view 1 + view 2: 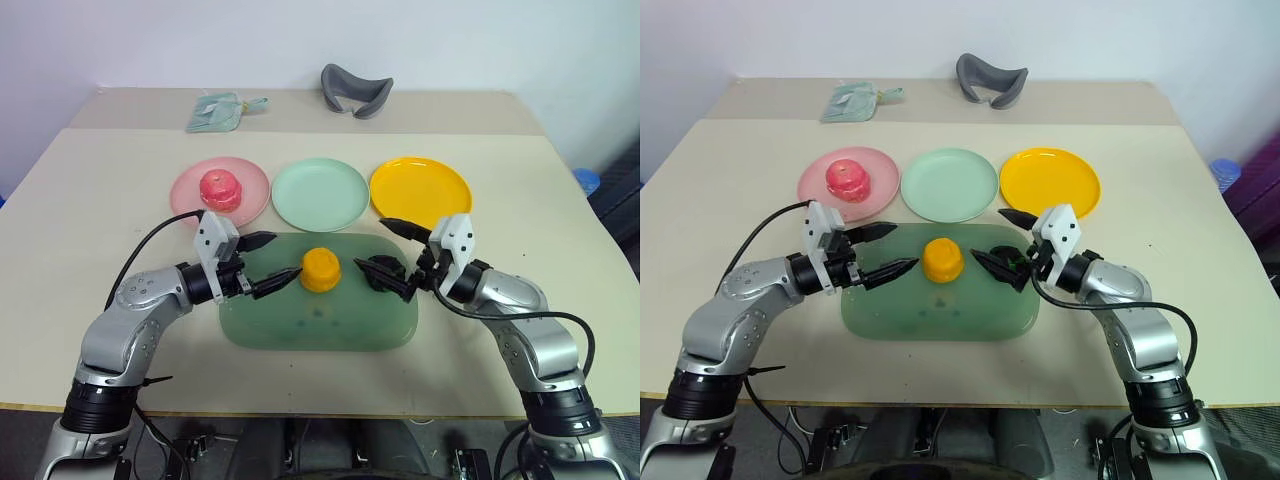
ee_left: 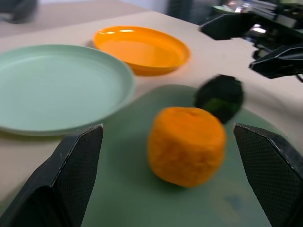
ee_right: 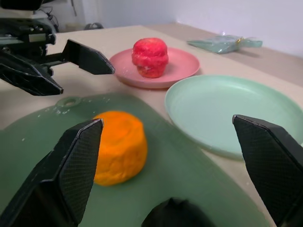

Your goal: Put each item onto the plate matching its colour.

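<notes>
On the pink plate (image 1: 190, 195) at ten o'clock sits the red apple (image 1: 220, 187): done. Orange toy (image 1: 320, 269) and dark green toy (image 1: 383, 271) remain on the tray (image 1: 300, 330); both grippers' fingers spread, empty.

A robot test room, likely a lab: a bare beige worktop (image 1: 90, 230) against a plain white wall (image 1: 450, 40), with colour-sorting plastic plates (image 1: 320, 193) laid out in a row.

The dark green-and-black item (image 1: 381, 271) sits partly hidden behind the right gripper (image 1: 393, 258). In the right wrist view just its top shows, cut off at the edge. The blue object (image 1: 586, 181) beyond the table's edge is too small to identify.
</notes>
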Robot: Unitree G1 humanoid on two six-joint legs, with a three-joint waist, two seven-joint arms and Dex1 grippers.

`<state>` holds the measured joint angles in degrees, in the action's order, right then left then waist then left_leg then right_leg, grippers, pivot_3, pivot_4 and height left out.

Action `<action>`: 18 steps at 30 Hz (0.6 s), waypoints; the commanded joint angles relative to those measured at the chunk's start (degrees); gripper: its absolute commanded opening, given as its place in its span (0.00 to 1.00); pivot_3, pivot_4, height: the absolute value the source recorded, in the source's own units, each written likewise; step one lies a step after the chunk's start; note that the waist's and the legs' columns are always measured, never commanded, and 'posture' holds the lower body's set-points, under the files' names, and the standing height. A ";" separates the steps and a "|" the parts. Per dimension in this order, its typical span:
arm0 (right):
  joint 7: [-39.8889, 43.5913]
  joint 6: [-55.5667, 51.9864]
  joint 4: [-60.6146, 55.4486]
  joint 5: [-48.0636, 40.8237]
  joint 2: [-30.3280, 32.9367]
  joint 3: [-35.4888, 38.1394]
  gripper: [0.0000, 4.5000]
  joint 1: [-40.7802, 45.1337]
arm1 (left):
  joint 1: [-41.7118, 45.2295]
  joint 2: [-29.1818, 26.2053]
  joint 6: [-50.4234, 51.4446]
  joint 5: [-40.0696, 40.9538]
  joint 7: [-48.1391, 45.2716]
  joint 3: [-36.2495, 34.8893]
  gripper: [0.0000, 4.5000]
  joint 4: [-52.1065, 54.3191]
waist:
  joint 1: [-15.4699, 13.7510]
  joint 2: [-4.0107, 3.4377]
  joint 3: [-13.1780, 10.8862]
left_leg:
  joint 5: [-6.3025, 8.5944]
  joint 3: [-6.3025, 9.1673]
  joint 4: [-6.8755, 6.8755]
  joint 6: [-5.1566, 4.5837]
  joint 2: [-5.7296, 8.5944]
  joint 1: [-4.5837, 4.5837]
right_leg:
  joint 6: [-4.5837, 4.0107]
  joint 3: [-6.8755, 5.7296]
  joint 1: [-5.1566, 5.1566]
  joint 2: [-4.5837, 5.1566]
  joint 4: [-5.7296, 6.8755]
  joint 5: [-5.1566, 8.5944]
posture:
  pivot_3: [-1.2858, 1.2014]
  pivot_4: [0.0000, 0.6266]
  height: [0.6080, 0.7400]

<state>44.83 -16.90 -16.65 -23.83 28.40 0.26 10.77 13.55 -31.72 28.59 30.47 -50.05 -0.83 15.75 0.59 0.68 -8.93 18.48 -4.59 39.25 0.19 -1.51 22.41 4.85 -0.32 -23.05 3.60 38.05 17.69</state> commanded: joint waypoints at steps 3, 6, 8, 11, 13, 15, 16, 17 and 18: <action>-0.84 -0.46 -4.80 -1.46 1.48 2.93 1.00 -1.67 | 2.77 -1.29 -1.32 -0.81 -3.23 1.59 0.99 -1.38 | 0.08 0.00 0.00 | 0.00 0.00 0.00 0.00 -0.01 0.00 | 0.00 0.00 -0.01 -0.03 0.01 0.00 | 0.52 0.24 1.00; -1.16 -0.85 -6.04 -1.69 2.07 3.56 1.00 -3.18 | 3.95 -1.90 -2.43 -2.36 -4.78 2.93 0.99 -3.18 | 0.07 0.00 0.00 | 0.00 -0.01 -0.01 0.00 -0.01 0.00 | 0.00 0.00 -0.01 -0.03 0.00 0.00 | 0.52 0.24 1.00; -0.91 -1.49 -7.29 -2.02 3.19 5.00 1.00 -5.36 | 5.37 -1.97 -3.80 -3.99 -5.93 4.18 0.99 -5.05 | -0.11 0.00 0.00 | 0.00 0.00 0.00 0.00 -0.01 0.00 | 0.00 0.00 -0.01 -0.04 0.00 0.00 | 0.52 0.24 1.00; -0.24 -1.96 -8.97 -2.56 5.18 6.76 1.00 -8.68 | 6.88 -1.87 -5.83 -6.00 -6.95 5.40 0.99 -7.44 | -0.26 0.00 0.00 | 0.01 -0.01 0.02 -0.02 0.02 0.00 | 0.00 0.00 0.01 -0.03 -0.01 0.00 | 0.52 0.24 1.00; 0.45 -2.47 -10.20 -2.82 7.09 8.21 1.00 -11.33 | 8.02 -1.49 -7.07 -7.49 -7.22 6.22 0.99 -9.16 | -0.26 0.00 0.00 | 0.01 -0.01 0.02 -0.03 0.01 0.00 | 0.00 0.00 0.01 -0.04 -0.01 0.00 | 0.52 0.24 1.00; 1.15 -2.71 -11.51 -3.16 8.82 9.80 1.00 -14.21 | 8.68 -1.10 -7.87 -8.01 -7.71 6.73 0.99 -10.12 | -0.18 0.00 0.00 | 0.01 -0.01 0.02 -0.03 0.00 0.00 | 0.00 0.00 0.01 -0.06 -0.01 0.00 | 0.52 0.24 1.00; 1.23 -2.98 -12.08 -3.55 9.30 10.57 1.00 -15.37 | 8.84 -0.92 -8.06 -8.13 -7.85 6.83 0.99 -10.35 | -0.12 0.00 0.00 | 0.01 -0.01 0.02 -0.03 0.00 0.00 | 0.00 0.00 0.01 -0.05 -0.01 0.00 | 0.52 0.24 1.00; 1.42 -3.35 -12.75 -4.16 9.84 11.46 1.00 -16.72 | 9.05 -0.70 -8.15 -8.13 -7.92 6.93 0.99 -10.56 | -0.10 0.00 0.00 | 0.01 -0.01 0.01 -0.03 0.00 0.00 | 0.00 0.01 0.01 -0.05 -0.01 0.00 | 0.52 0.24 1.00; 1.80 -3.64 -13.31 -4.63 10.37 12.36 1.00 -18.16 | 9.23 -0.49 -8.21 -8.15 -8.04 7.06 0.99 -10.76 | -0.09 0.00 0.00 | 0.01 0.00 0.01 -0.03 0.00 0.00 | 0.00 0.00 0.01 -0.06 -0.01 0.00 | 0.52 0.24 1.00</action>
<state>46.06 -20.52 -27.17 -26.82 37.81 10.56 -6.87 21.84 -32.23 21.63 22.53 -57.48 6.19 4.42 0.50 0.68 -8.92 18.49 -4.59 39.27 0.16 -1.51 22.41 4.85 -0.31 -23.03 3.54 38.04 17.70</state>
